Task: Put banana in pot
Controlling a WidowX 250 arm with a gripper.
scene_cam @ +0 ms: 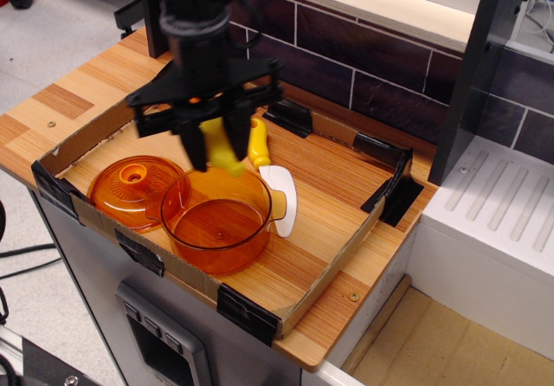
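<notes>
Carry step, almost at drop point. Hand (216, 148) is clenched on the banana (216, 151), held in the air over the back rim of the pot (219, 215), not yet over its centre. Pot sits open and empty on the tray (329, 252) on the counter (65, 100); lid (132, 189) touches it on the left, knife (270, 174) lies just beside its back-right rim. My read of the next move: shift a bit toward the pot's centre, lower, then release. Watch the knife handle and the near rim on the descent.
</notes>
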